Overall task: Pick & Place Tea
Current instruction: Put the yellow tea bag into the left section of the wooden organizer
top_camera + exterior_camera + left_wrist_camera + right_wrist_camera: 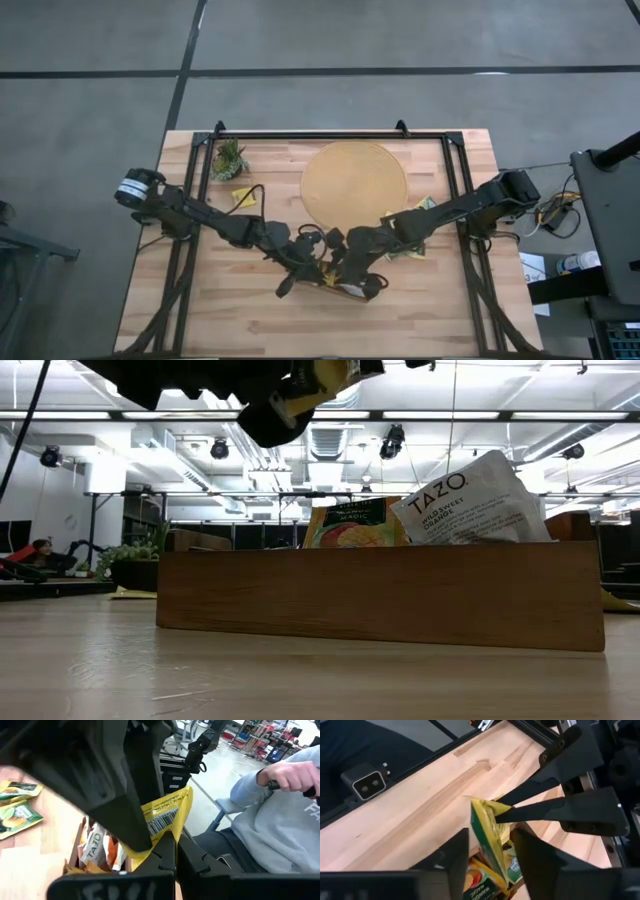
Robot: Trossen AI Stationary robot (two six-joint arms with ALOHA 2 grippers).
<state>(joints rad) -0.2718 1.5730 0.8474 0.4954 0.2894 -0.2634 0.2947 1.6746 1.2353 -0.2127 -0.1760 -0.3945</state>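
Over the dark brown tray (pixel 380 595) my left gripper (pixel 172 851) is shut on a yellow tea sachet (pixel 167 815). My right gripper (pixel 490 862) meets it from the table's right, open, one finger on each flat side of the sachet (pixel 487 837); I cannot tell whether they touch it. More sachets (pixel 470 500) stand on edge in the tray. In the high view both grippers crowd together at the table's middle (pixel 340 265) and hide most of the tray. My left gripper pinches the sachet's upper corner (pixel 492 809) between its two fingertips (pixel 530 807). The fingers come nearly level from the table's left. The sachet hangs below them on edge, clear of the table, its lower end just above the sachets in the tray.
A round tan mat (pixel 354 185) lies at the far middle and a small green plant (pixel 229 160) at the far left. Loose sachets (pixel 243 196) lie by the plant and under my right arm (pixel 415 205). A person in a grey sleeve (pixel 280 820) sits beyond the table.
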